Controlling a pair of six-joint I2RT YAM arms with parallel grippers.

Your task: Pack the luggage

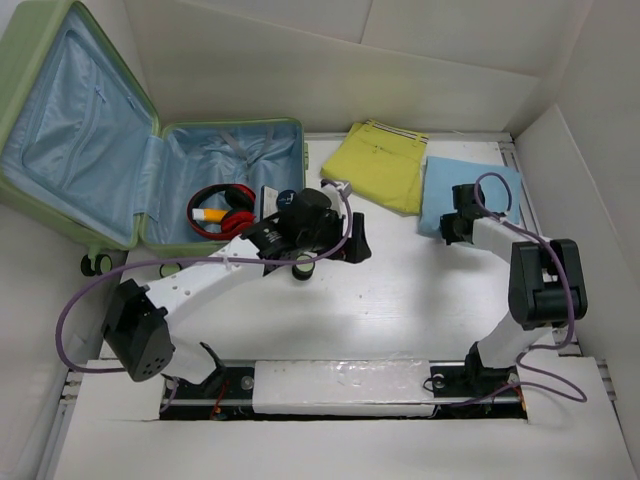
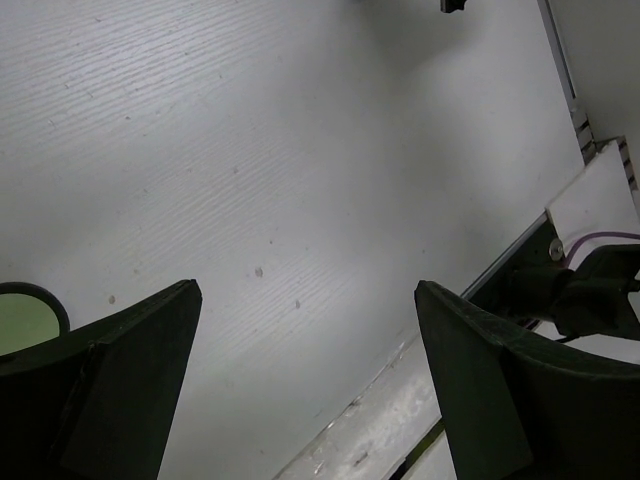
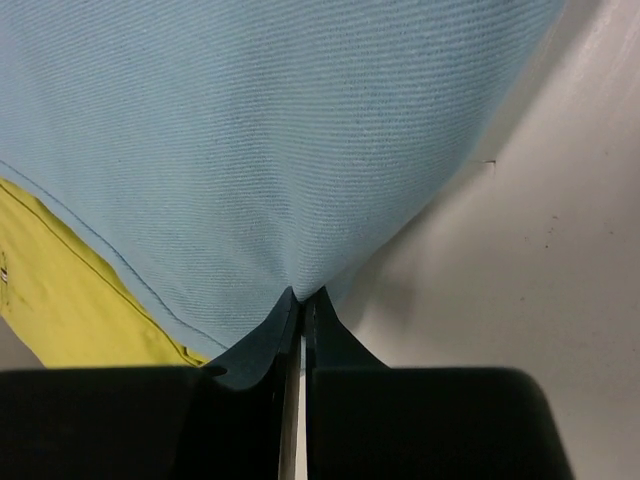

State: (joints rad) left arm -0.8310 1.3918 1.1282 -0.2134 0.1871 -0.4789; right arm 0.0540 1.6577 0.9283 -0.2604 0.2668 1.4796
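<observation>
The luggage [image 1: 230, 180] lies open at the far left of the bench [image 1: 420, 290]. Its lid leans up against the wall and its blue-lined base lies flat, with a caster wheel [image 1: 95, 263] showing at the near left corner. A pair of red headphones [image 1: 222, 208] already sits in the base.

Just beside the luggage's right edge, the left pincer [image 2: 305, 300] hangs over bare bench with its jaws wide apart and nothing between them. Further right, a yellow garment [image 1: 380, 165] lies folded, and a blue cloth [image 1: 442, 180] lies touching its right side. The right pincer [image 3: 300, 300] is closed tight on the near corner of the blue cloth [image 3: 280, 130], with only a thin bit of the edge nipped between the fingertips.

That shallow bite is the main risk, because the corner could slip out once the cloth's weight comes onto it. Lifted by one corner, the cloth would likely unfold and trail, which could drag the yellow garment [image 3: 60, 300] along with it. The left arm also lies across the straight path to the luggage, so the cloth or the right arm's cable could snag on it. The headphones take up part of the base, so the cloth may end up bunched on top of them.

No brand, label or writing can be read anywhere; the yellow garment shows only a dark striped band along its far edge.
</observation>
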